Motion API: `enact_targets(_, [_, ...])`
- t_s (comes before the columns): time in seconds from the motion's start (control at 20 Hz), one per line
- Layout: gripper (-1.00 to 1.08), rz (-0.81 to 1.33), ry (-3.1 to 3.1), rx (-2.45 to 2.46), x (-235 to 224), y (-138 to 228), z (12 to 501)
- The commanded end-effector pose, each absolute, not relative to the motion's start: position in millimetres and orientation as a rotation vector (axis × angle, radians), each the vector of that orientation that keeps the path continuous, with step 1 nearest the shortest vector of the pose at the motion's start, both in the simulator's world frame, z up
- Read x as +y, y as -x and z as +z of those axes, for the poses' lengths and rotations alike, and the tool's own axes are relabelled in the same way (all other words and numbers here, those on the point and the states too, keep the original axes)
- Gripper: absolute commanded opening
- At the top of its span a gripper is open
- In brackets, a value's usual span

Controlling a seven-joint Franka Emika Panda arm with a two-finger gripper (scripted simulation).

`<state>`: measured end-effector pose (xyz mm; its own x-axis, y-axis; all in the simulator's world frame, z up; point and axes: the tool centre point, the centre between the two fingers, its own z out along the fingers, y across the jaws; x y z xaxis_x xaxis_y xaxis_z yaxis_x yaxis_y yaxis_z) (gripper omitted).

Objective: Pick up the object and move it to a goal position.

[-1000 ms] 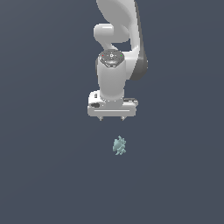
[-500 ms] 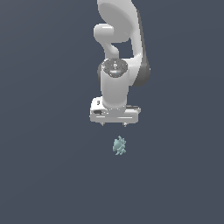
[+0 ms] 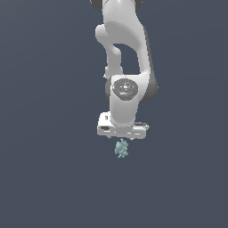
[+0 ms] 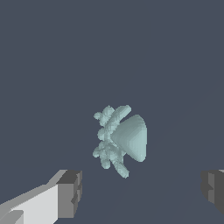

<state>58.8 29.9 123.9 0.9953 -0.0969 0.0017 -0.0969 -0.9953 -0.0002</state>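
The gripper (image 3: 121, 137) hangs directly over the object (image 3: 121, 148), jaws spread wide and holding nothing. The object (image 4: 120, 140) lies at the gripper's 6 o'clock, between the fingertips (image 4: 70, 194), untouched.

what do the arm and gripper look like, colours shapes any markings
The arm is glossy white with rounded, bulbous links and dark grey bands at the joints. The wrist housing carries a round grey disc with small red and teal dots. The gripper has a wide, flat white body. Its fingers are blocky, with white shanks and dark grey tips. No cables or lettering are visible.
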Motion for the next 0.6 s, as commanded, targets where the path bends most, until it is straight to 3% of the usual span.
enact_targets(0.0, [1.0, -0.002, 3.137, 0.174, 34, -66, 117])
enact_targets(0.55, [1.0, 0.001, 3.135, 0.201, 40, -75, 105])
